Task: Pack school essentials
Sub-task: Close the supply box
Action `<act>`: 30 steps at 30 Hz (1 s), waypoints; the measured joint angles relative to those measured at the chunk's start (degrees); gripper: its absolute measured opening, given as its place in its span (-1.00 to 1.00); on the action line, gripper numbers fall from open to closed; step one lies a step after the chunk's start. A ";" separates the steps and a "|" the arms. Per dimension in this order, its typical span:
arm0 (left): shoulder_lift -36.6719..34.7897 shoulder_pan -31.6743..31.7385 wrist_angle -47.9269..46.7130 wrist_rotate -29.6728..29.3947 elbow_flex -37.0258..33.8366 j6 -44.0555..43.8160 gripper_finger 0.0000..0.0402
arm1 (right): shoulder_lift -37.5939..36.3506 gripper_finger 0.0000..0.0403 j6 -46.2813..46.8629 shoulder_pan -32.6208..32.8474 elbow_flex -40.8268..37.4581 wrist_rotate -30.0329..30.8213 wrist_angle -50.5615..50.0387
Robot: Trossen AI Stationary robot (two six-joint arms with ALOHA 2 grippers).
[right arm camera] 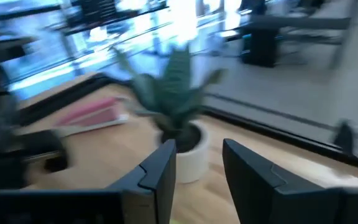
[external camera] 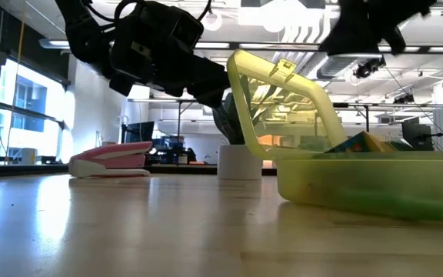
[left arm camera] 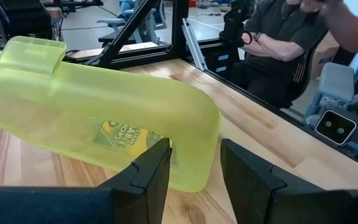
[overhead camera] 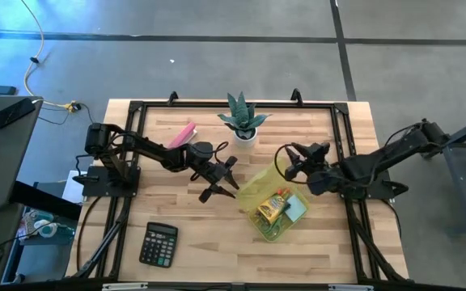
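— Where are the school essentials sitting?

— In the yellow-green case [overhead camera: 272,212] on the desk [overhead camera: 184,202], lid [overhead camera: 253,190] standing raised. The left end effector [overhead camera: 221,179], fingers apart, is hovering at the lid's edge.

— And the right end effector [overhead camera: 292,162]?

— Fingers apart, hanging just behind the case — facing the potted plant [overhead camera: 243,120]. Advice: push the lid evenly, low on its edge, until it latches.
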 joint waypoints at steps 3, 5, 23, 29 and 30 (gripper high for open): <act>0.00 0.00 -0.04 -0.04 0.00 0.00 -0.35 | -0.74 -0.39 -4.61 1.14 4.37 -5.44 -0.36; 0.00 0.00 -0.04 -0.09 0.00 0.00 -0.35 | -0.73 -0.39 -5.88 2.05 6.99 -9.00 -0.61; 0.00 -0.02 -0.07 -3.22 0.00 0.15 -0.35 | 9.03 -0.39 19.91 13.21 10.01 -43.07 -2.68; 0.00 -0.02 -0.09 -3.45 0.00 1.03 -0.35 | 17.68 -0.39 29.66 17.67 10.01 -49.16 -3.13; 0.00 -0.02 -0.09 -3.45 0.00 1.03 -0.35 | 18.87 -0.39 31.54 18.35 10.01 -50.00 -3.13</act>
